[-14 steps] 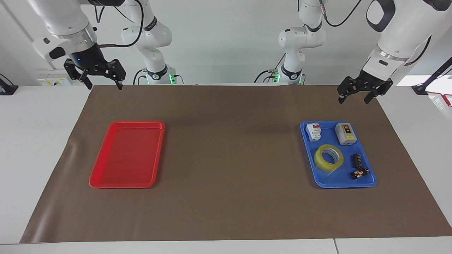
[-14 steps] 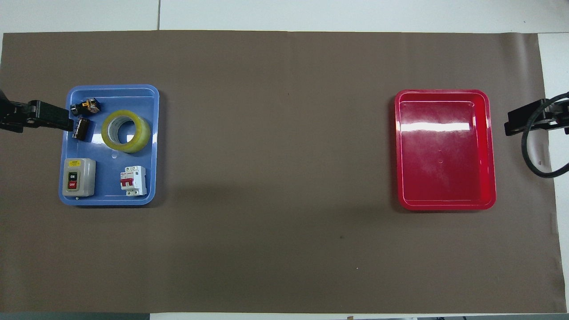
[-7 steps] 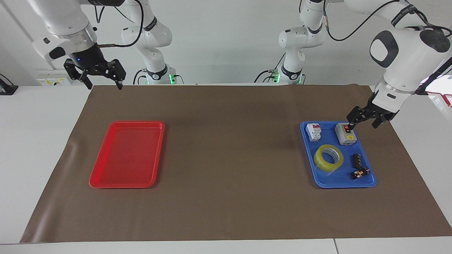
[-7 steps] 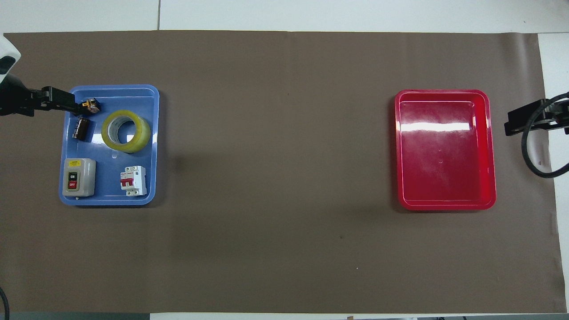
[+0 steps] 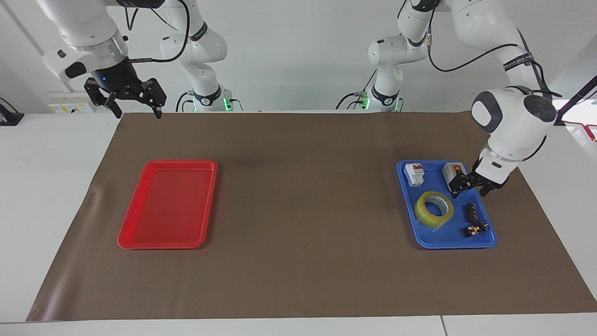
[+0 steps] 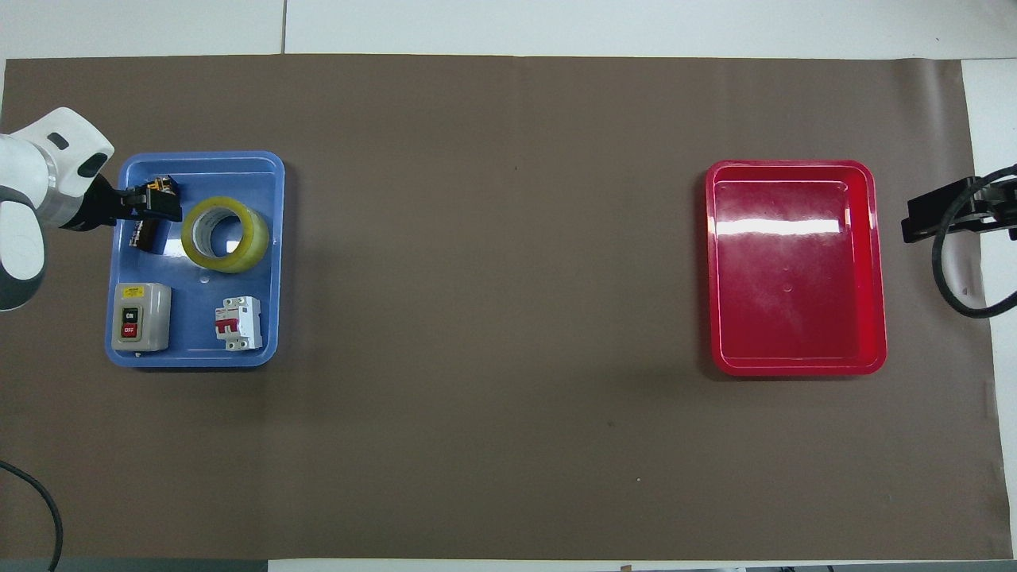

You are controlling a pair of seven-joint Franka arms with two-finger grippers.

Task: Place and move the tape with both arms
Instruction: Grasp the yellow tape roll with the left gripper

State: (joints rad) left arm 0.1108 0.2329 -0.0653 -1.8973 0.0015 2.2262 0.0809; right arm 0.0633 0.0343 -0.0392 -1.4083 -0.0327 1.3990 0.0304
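The tape [image 5: 434, 208] lies flat in the blue tray [image 5: 422, 235] toward the left arm's end of the desk [image 5: 298, 261], with a grey switch box [image 5: 453, 173] and a white breaker [image 5: 414, 174] at the tray's robot-side edge. The left gripper [image 5: 473, 185] hangs low over that tray, fingers spread and holding nothing, at about two o'clock from the roll in the facing view. The right gripper [image 5: 135, 105] waits, open too, over the desk's short edge at its own end, at eleven o'clock from the red tray [image 5: 135, 238].
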